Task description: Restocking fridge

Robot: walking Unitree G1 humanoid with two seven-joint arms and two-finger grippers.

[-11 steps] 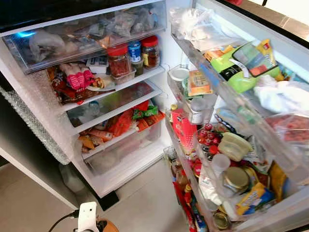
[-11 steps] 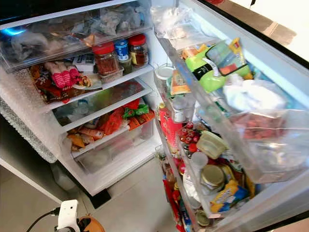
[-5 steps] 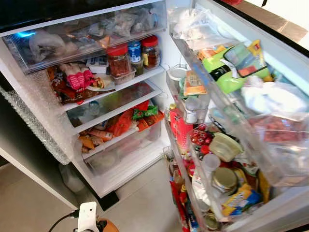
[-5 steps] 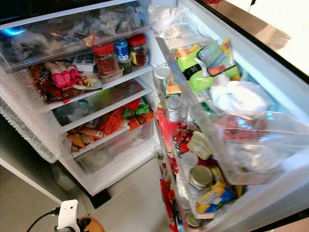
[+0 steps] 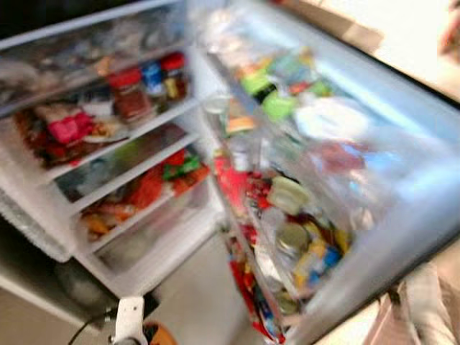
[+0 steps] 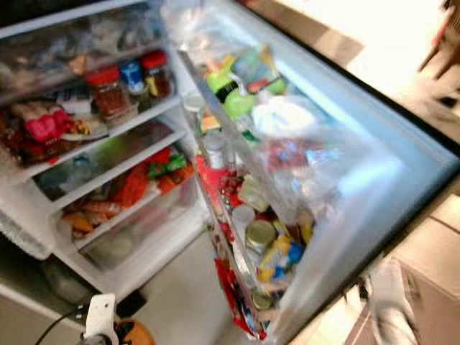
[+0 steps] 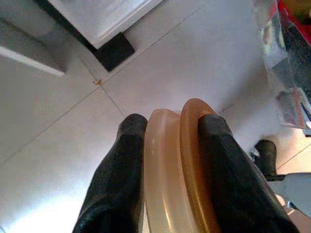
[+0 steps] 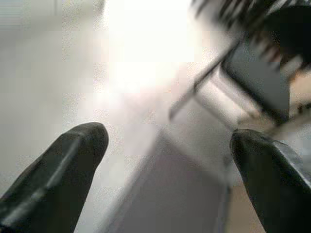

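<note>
A crowded fridge (image 6: 93, 187) stands open, its door (image 6: 338, 187) swung wide and its racks packed with cans, jars and packets, all blurred. Red-lidded jars (image 6: 108, 90) sit toward the right end of an upper shelf, above red and orange packets on a lower one. Low over the tiled floor (image 7: 194, 53), the left gripper (image 7: 172, 133) is clenched on a translucent orange-lidded container (image 7: 182, 165), beside the bottom corner of the fridge. The right gripper (image 8: 167, 141) hangs with its fingers spread wide, grasping nothing.

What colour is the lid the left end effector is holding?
Orange-amber lid on a translucent container, clearest in the left wrist view.
</note>
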